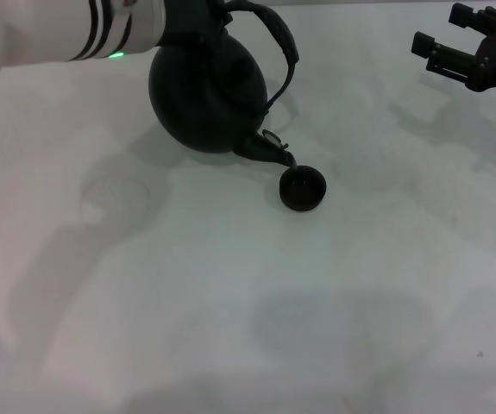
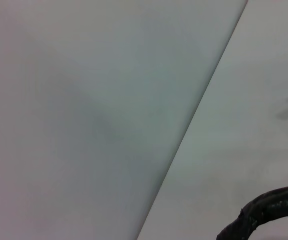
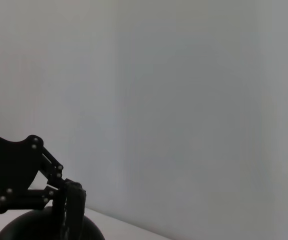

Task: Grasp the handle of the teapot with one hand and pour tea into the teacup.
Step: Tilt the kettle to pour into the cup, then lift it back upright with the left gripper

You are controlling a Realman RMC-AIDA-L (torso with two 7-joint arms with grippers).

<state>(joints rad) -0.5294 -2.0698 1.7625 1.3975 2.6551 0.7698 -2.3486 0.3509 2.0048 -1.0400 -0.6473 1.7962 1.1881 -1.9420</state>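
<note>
The matte black teapot [image 1: 209, 90] hangs above the table at the back, tilted with its spout [image 1: 273, 148] pointing down over the rim of the small dark teacup [image 1: 303, 188]. The arched black handle [image 1: 284, 47] rises to the top edge, where my left gripper [image 1: 197, 15] is shut on it, mostly cut off by the frame. A piece of the rough handle shows in the left wrist view [image 2: 269, 210]. The right wrist view shows the left gripper's black linkage [image 3: 18, 175] over the teapot's round body [image 3: 33, 227]. My right gripper [image 1: 444, 30] is open and empty at the far right.
The white table [image 1: 230, 302] stretches in front of the cup. A faint ring mark [image 1: 114, 194] lies left of the teapot. A pale wall fills the wrist views.
</note>
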